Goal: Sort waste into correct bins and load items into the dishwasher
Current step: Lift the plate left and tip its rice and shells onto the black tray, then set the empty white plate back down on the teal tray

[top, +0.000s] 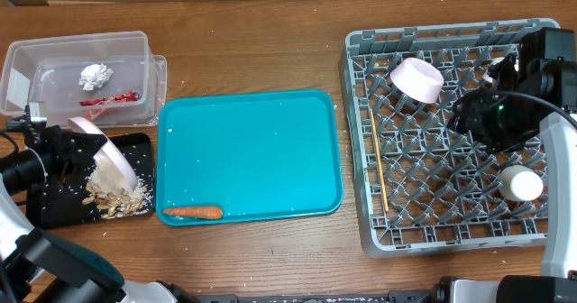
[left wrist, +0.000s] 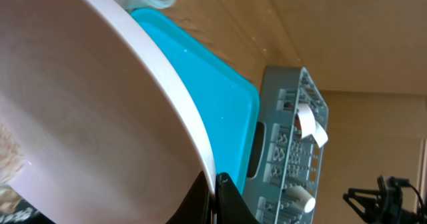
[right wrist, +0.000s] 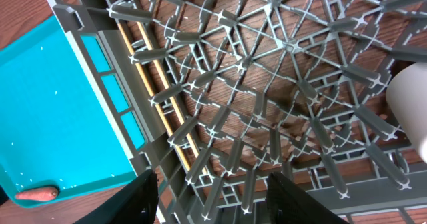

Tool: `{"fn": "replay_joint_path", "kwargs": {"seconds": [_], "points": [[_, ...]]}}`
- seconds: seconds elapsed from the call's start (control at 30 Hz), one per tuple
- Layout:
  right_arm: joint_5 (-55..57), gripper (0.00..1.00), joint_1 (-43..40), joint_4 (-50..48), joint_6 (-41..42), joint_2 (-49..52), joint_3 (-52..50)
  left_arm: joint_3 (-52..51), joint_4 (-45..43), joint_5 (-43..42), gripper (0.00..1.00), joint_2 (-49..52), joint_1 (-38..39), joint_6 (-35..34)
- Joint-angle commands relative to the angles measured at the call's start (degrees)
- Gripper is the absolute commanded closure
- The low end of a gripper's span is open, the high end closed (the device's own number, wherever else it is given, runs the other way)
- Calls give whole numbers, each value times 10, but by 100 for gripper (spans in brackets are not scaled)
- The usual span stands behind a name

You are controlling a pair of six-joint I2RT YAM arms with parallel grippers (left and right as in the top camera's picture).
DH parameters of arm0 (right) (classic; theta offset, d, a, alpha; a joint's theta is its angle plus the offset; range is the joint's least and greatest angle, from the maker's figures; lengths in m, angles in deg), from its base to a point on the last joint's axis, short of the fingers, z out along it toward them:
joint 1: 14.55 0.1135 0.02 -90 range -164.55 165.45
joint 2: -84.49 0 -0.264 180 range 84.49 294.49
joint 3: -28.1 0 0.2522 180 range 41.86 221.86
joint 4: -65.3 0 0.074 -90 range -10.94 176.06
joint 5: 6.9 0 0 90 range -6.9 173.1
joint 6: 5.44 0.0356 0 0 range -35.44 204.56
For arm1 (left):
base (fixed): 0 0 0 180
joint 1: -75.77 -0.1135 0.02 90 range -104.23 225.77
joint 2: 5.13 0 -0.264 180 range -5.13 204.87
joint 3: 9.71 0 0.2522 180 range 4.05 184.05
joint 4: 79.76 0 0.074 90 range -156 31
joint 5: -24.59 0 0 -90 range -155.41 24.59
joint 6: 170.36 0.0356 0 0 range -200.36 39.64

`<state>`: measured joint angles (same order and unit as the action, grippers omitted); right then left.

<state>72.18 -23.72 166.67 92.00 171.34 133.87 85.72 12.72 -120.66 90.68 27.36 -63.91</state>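
The left gripper [top: 83, 150] was clamped on the plate [top: 113, 159]. In the left wrist view the plate's white rim [left wrist: 193, 127] ran down between the two dark fingers [left wrist: 230, 201] at the bottom edge, one on each face. The plate stood steeply tilted over the black tray [top: 137, 146], its lower edge just above a heap of nuts [top: 110, 200]. It looked white from above, with a pinkish edge at its raised end; seen close, its broad face was pale pinkish inside a white band.

The right gripper [right wrist: 220, 197] hung over the rack [top: 357, 96], fingers wide apart with only lattice showing between them. The chopsticks [top: 380, 172] lay along the rack's left side and a bowl [top: 416, 79] sat near its far edge. A carrot [top: 192, 212] lay at the near edge of the teal tray [top: 252, 150]. The tub [top: 54, 50] held a paper ball [top: 95, 74] and a wrapper [top: 113, 98].
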Motion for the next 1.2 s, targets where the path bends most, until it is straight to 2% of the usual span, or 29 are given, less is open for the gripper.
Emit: {"fn": "replay_joint_path", "kwargs": {"seconds": [0.0, 0.13, 0.17, 0.2, 0.27, 0.33, 0.37, 0.43, 0.5, 0.63, 0.77, 0.9, 1.0, 1.1, 1.17], "points": [[6, 45, 1, -3, -4, -1, -1, -2, -3, -43, 96, 1, 0, 31], [6, 45, 1, -3, -4, -1, -1, -2, 6, -44, 96, 1, 0, 10], [6, 45, 1, -2, -4, -1, -1, -2, 5, -42, 96, 0, 0, 40], [6, 45, 1, -2, -4, -1, -1, -2, -4, -28, 96, 0, 0, 16], [6, 45, 1, -3, -4, -1, -1, -2, -2, -31, 96, 1, 0, 28], [6, 45, 1, -3, -4, -1, -1, -2, -9, -32, 96, 3, 0, -3], [6, 45, 1, -2, -4, -1, -1, -2, -1, -63, 96, 3, 1, 42], [6, 45, 1, -2, -4, -1, -1, -2, 3, -67, 96, 4, 1, 24], [6, 45, 1, -1, -4, -1, -1, -2, 0, -53, 96, 3, 1, 47], [6, 45, 1, -2, -4, -1, -1, -2, 17, -48, 96, 4, 9, 29], [6, 45, 1, -4, -4, -1, -1, -2, 57, -55, 96, -1, 46, 56], [5, 45, 1, -6, -4, -1, -1, -2, 90, -56, 96, -24, 120, 93], [5, 45, 1, -7, -4, -1, -1, -2, 68, -40, 96, -41, 205, 88], [5, 45, 1, -7, -4, -1, -1, -2, 10, 33, 96, -41, 307, 17], [5, 45, 1, -7, -4, -1, -1, -2, -62, 152, 96, -35, 416, -89]]}}
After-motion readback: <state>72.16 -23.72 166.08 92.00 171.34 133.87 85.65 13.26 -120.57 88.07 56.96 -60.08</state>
